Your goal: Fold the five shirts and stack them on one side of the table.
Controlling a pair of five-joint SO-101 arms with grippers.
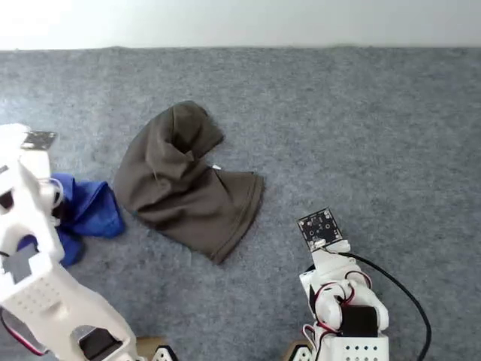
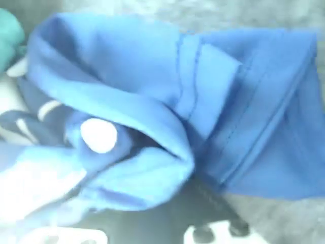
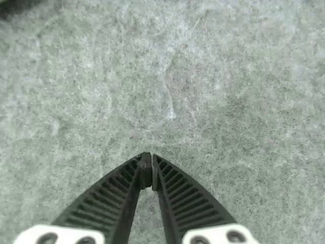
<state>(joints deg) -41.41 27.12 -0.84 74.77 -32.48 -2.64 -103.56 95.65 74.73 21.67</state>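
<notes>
A crumpled brown shirt (image 1: 184, 184) lies in the middle of the grey felt table (image 1: 361, 128). A bunched blue shirt (image 1: 86, 210) lies at the left edge, partly under my left arm (image 1: 30, 233). In the left wrist view the blue shirt (image 2: 228, 112) is gathered in thick folds around my left gripper (image 2: 119, 152), which is shut on the cloth; one white spot shows among the folds. My right gripper (image 3: 148, 175) is shut with nothing in it, low over bare felt near the front right, apart from the brown shirt.
A bit of teal cloth (image 2: 10, 35) and a blue-and-white striped cloth (image 2: 25, 127) lie beside the blue shirt. The right arm's base (image 1: 346, 323) stands at the front edge. The wall runs along the table's far edge (image 1: 240, 47).
</notes>
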